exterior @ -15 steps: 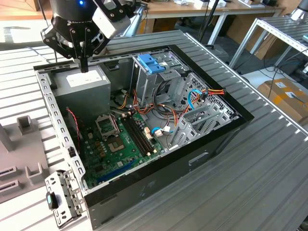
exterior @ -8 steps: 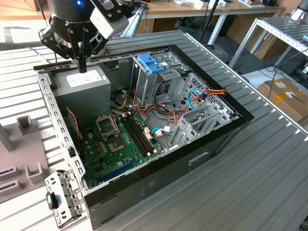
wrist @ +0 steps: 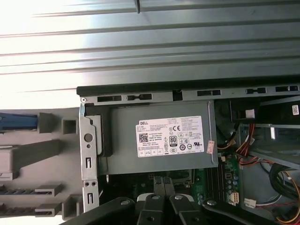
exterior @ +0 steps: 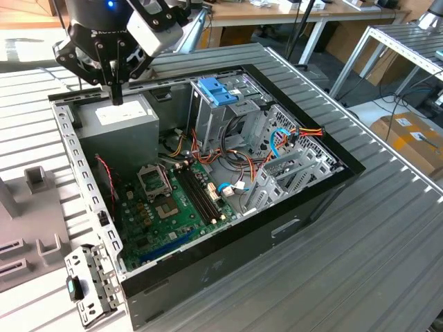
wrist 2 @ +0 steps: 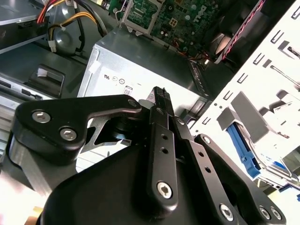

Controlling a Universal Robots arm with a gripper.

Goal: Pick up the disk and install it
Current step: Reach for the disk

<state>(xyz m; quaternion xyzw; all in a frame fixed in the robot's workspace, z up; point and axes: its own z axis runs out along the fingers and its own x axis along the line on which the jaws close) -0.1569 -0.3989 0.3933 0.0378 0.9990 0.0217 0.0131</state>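
Grey sheet metal of the power-supply box (exterior: pixel 118 119) is lying directly under the gripper (exterior: pixel 116 95), which is hanging over the corner of the open computer case (exterior: pixel 346 166) at the exterior view's left. We are reading the fingers (wrist: pixel 156 187) as drawn together, side by side, with nothing between them.

The disk (wrist: pixel 16 122) is not in the case. We are taking the blue strip on the grey fixture (wrist: pixel 47 150), just outside the perforated case wall (wrist: pixel 89 150), for its side rail. The second wrist view is showing the same blue piece beyond that wall. The rest of its body is hidden, so we cannot tell how it is seated. Our judgement: the fixture is holding it apart from the chassis so that it is offered freely from above.

We are noting the edges. The perforated wall is standing upright between gripper and fixture. Room above the supply box is open. Towards the drive cage (exterior: pixel 242 121), topped by the light-blue tray (exterior: pixel 218 90), cables (exterior: pixel 242 162) are crowding the space over the motherboard (exterior: pixel 166 207).
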